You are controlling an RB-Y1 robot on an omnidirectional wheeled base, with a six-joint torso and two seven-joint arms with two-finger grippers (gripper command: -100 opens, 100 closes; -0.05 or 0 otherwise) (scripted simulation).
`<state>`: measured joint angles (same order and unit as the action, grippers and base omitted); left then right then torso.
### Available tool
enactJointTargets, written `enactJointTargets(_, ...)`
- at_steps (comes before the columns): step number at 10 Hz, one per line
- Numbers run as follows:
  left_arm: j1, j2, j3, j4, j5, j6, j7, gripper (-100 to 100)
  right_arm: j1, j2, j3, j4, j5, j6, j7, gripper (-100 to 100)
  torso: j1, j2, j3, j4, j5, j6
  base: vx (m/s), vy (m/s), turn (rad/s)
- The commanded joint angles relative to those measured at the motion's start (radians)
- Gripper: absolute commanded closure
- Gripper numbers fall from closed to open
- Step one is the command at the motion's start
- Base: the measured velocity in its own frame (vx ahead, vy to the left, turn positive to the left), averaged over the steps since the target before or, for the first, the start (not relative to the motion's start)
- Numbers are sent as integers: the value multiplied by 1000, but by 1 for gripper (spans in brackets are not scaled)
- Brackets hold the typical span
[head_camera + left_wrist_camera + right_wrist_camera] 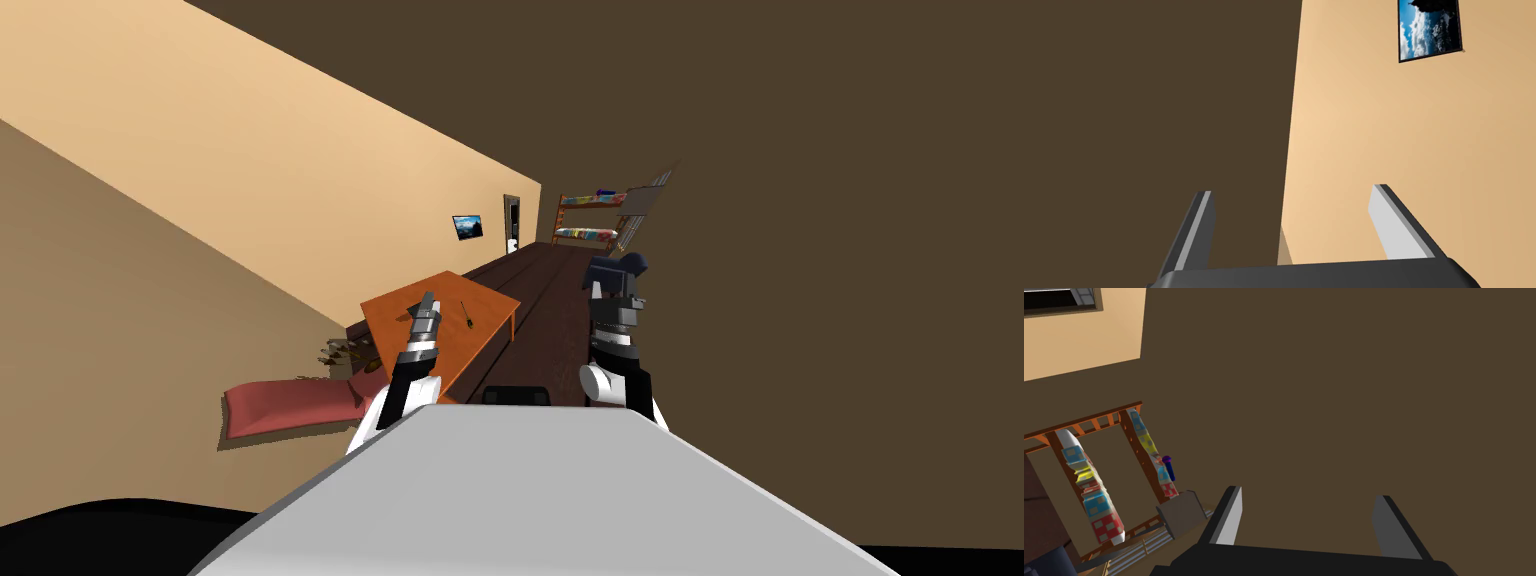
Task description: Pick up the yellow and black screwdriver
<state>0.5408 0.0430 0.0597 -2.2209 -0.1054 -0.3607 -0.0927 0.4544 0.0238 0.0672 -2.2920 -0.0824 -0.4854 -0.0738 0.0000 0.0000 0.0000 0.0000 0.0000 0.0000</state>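
Both hands are wide open: right hand (1311, 493) idle, left hand (430, 298) above the table (390, 305). The screwdriver (468, 314) lies just right of it; best to tip down and straddle the handle.

- You had flat, even light: the tan wall (250, 180) was bright and the brown wall (800, 250) was dim.
- Your head view was rolled, and its walls splayed cornerwards.
- A black area (100, 525) edged one corner.

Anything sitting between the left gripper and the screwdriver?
Nothing visible does: the screwdriver lies on the orange table, beside the open left gripper, with bare tabletop between them.
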Motion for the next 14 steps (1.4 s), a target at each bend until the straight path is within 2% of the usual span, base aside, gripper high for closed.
enactJointTargets(1,11,29,1,6,4,14,-3,-100,0,0,0,0,0,0,0,0,0,0,0,0,0,0,24,-10,-49)
enactJointTargets(2,28,58,1,14,10,34,-7,-100,0,0,0,0,0,0,0,0,0,-1,-1,0,0,0,60,-33,-89)
enactJointTargets(4,51,91,3,23,18,62,-13,-100,0,0,0,0,0,0,0,0,-2,-5,-3,-1,0,0,83,-23,-64)
enactJointTargets(5,79,126,4,33,28,95,-21,-100,0,0,0,0,0,0,0,0,-1,-5,-3,-1,0,0,112,-41,-141)
enactJointTargets(14,245,297,13,86,85,286,-64,-100,0,0,0,0,0,0,0,0,-3,-7,-4,-2,-1,0,106,-37,-97)
